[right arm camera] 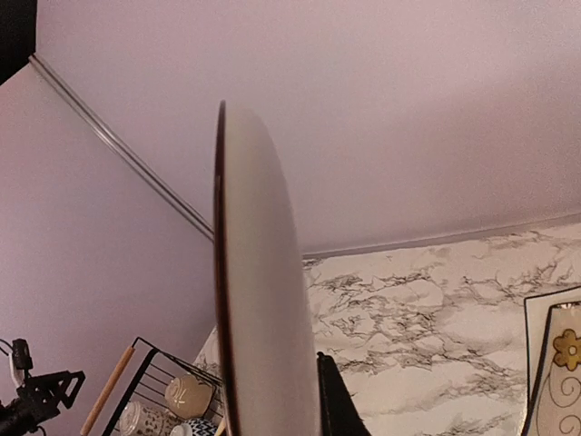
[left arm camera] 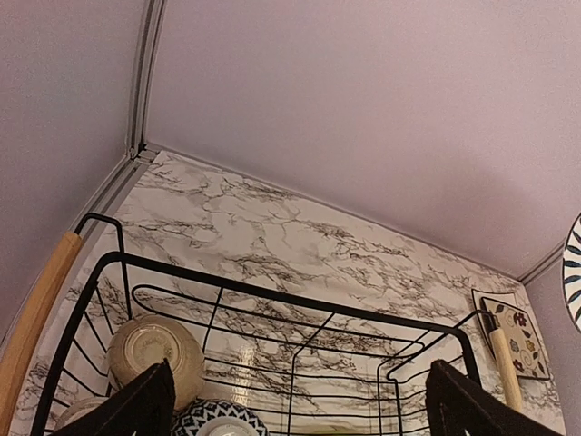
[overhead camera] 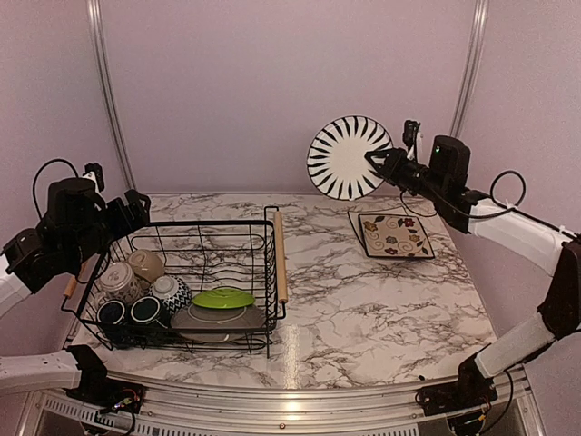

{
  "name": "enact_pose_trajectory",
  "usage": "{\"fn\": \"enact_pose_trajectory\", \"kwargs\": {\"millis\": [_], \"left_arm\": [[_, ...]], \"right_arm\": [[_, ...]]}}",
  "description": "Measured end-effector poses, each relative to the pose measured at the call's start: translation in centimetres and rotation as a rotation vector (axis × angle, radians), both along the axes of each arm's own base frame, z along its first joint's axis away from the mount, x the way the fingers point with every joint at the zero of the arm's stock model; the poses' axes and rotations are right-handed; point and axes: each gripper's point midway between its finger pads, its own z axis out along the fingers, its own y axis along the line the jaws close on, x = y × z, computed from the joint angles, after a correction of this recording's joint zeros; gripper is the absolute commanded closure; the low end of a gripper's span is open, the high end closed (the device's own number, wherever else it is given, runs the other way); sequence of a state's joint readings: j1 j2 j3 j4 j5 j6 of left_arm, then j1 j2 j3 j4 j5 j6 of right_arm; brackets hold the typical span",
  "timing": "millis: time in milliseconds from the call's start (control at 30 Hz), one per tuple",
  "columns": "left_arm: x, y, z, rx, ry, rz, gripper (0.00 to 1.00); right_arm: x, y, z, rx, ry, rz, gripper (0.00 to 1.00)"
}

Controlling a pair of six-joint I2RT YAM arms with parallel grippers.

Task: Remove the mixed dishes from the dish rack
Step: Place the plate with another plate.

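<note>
One striped plate [overhead camera: 349,157] aloft, square plate [overhead camera: 392,235] nearby, mugs [overhead camera: 145,265] crowding rack [overhead camera: 209,223]

The marbled bench [overhead camera: 363,300] carries the black wire dish rack [overhead camera: 200,223] at left and, seemingly lying flat, a square floral plate [overhead camera: 392,235] far right.

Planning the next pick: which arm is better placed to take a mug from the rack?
Left. The left gripper, open, hovers by the dish rack near the mugs; the right gripper holds the striped plate.
</note>
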State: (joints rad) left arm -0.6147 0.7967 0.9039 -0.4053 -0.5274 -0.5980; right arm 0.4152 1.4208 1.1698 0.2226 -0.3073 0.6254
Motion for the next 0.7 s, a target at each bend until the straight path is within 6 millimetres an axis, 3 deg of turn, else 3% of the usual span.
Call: {"fn": "enact_pose_trajectory", "kwargs": {"millis": [67,233,367,700], "left_arm": [[0.2,-0.3,-0.1,-0.004,0.003,-0.012,0.01],[0.6,-1.3,-0.6,-0.009,0.021,-0.045,0.01],[0.8,-2.0,-0.9,-0.014,0.036,-0.072,0.01],[0.7,-2.8,-1.0,-0.039,0.045,-0.107,0.01]], "right_arm": [[1.9,-4.6,-2.8,0.073,0.107,-0.096,1.0],[4.0,-12.7,-9.7,0.163,0.303,-0.297,1.0],[5.0,-15.5,-12.9,0.232,0.385,-0.361,1.0],[5.8,-19.3,-19.5,0.365,0.548,-0.469,1.0]]}}
